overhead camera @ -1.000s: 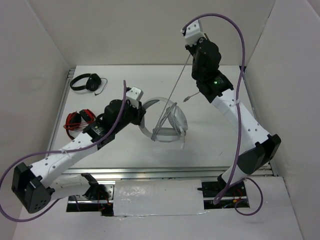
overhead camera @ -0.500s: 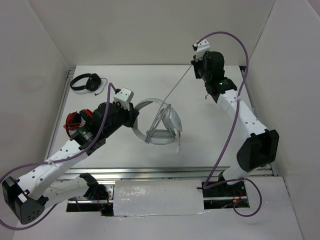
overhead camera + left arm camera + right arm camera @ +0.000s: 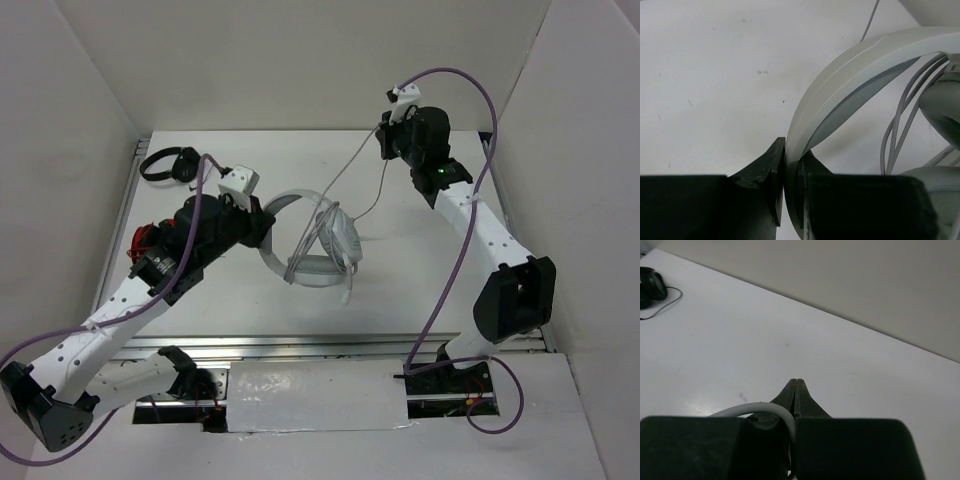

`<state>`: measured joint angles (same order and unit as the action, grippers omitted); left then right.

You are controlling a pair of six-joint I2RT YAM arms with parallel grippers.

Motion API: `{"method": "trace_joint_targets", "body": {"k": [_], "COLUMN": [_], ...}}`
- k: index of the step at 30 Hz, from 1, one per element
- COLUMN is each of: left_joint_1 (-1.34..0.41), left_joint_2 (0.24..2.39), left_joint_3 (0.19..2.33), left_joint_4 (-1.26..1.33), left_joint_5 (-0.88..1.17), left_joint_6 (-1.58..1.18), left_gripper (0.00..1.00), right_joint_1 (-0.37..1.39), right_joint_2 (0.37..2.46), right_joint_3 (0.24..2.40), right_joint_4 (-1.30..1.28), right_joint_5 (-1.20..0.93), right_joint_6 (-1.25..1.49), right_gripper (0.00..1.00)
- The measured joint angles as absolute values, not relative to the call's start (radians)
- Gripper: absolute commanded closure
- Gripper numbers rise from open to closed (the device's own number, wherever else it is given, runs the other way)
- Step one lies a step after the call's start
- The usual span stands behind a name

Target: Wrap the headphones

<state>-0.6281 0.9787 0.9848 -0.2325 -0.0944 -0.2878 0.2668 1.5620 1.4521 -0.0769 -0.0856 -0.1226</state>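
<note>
The light grey headphones (image 3: 325, 245) are held above the middle of the table, with several cable turns round the headband and earcups. My left gripper (image 3: 262, 226) is shut on the wide headband (image 3: 855, 55), which is pinched between its fingers (image 3: 771, 165). Cable loops (image 3: 900, 125) hang beside an earcup (image 3: 945, 105). My right gripper (image 3: 384, 138) is high at the back, shut on the thin grey cable (image 3: 345, 180). The cable (image 3: 765, 407) enters its closed jaws low down, behind the gripper's tips (image 3: 797, 382). A loose cable end (image 3: 375, 200) hangs below.
Smaller black headphones (image 3: 170, 163) lie at the back left corner and also show in the right wrist view (image 3: 650, 287). A red wire bundle (image 3: 148, 240) lies at the left, partly under my left arm. White walls stand on three sides.
My left gripper has carried the headphones left and back. My right gripper has come down and forward with the cable, which was taut and now curves slack.
</note>
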Motion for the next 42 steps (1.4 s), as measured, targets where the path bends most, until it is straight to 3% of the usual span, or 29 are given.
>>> {"method": "trace_joint_targets", "body": {"k": [6,13,28,31,35,39,42], "left_joint_1": [-0.485,-0.346,-0.193,-0.186,-0.183,-0.183,-0.183], "left_joint_2": [1.036,1.145,1.241,1.254,1.275,1.295,1.296], "left_joint_3": [1.178,1.412,1.641,1.660,1.692,1.721,1.721], "left_joint_4": [-0.226,-0.210,-0.260,-0.265,-0.287,-0.311,-0.323], "left_joint_5": [0.047,0.157,0.157,0.153,0.153,0.144,0.102], "left_joint_6": [-0.335,-0.402,-0.480,-0.487,-0.500,-0.501,-0.502], "left_gripper": [1.00,1.00,1.00,1.00,1.00,1.00,1.00], "right_joint_1": [0.287,0.459,0.692,0.731,0.792,0.824,0.832], "right_joint_2": [1.618,1.693,1.700,1.718,1.731,1.731,1.721], "right_joint_3": [1.361,1.214,0.933,0.932,0.927,0.918,0.901], "right_joint_4": [0.054,0.172,0.700,0.798,0.879,0.923,0.929], "right_joint_5": [-0.266,-0.380,-0.724,-0.791,-0.823,-0.802,-0.772], "right_joint_6": [-0.036,0.011,0.122,0.142,0.159,0.160,0.153], "right_gripper": [0.97,0.92,0.79,0.88,0.86,1.00,1.00]}}
